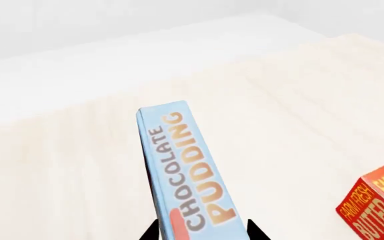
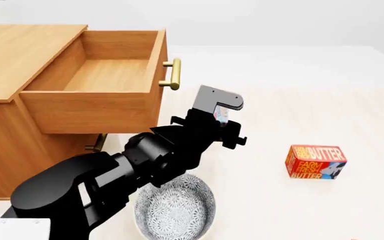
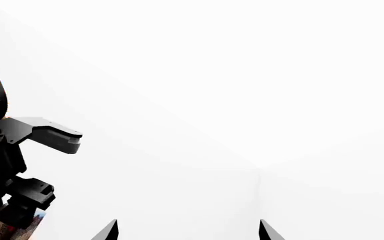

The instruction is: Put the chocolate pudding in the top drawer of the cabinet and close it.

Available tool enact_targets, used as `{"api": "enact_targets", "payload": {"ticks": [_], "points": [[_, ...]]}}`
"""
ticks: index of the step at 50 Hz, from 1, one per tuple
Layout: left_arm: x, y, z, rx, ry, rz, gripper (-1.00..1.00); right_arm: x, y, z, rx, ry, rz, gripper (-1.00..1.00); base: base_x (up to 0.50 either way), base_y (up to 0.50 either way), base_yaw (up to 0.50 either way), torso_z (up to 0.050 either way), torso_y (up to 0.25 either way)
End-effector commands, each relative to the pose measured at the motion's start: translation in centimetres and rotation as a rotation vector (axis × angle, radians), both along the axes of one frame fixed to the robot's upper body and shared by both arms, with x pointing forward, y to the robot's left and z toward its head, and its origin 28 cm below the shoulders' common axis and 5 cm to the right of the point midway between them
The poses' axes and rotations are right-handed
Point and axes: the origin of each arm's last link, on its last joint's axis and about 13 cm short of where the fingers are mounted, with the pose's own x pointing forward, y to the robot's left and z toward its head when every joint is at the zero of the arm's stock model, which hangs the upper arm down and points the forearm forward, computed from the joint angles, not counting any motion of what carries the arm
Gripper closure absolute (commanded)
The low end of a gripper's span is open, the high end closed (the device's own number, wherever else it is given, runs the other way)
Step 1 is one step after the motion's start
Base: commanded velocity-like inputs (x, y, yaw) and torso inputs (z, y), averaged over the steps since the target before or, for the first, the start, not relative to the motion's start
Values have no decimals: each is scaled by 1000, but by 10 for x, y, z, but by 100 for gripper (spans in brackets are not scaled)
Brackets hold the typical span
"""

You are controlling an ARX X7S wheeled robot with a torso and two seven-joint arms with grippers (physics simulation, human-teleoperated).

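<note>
Here the left tool [image 2: 224,116] grips the chocolate pudding [image 1: 187,172] above the pale wooden tabletop [image 2: 299,115]; right tool [image 3: 186,231] gapes.

Lighting is bright and flat everywhere, no obvious single source. The right wrist view is basically blown out to white, with the dark left gripper showing at the left edge and the right fingertips at the bottom. In the left wrist view the pale counter [image 1: 292,125] is washed out and fades into the white background; the lettering on the chocolate pudding [image 1: 185,170] stays readable but a bit soft. The head view is crisp, with gentle shading inside the top drawer [image 2: 108,75] and a dim patch under it. No glare or edge warping.
</note>
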Motion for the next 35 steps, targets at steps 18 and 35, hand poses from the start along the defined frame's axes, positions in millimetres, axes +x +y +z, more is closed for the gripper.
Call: {"api": "enact_targets", "payload": {"ticks": [18,35], "points": [[-7,-14,15,-18,-108,-87,100,0,0,0,0,-2,16,-100,0,0,0,50,0],[-10,-20,27,-11,-153,-121,100,0,0,0,1,-3,27,-100,0,0,0,50,0]]}}
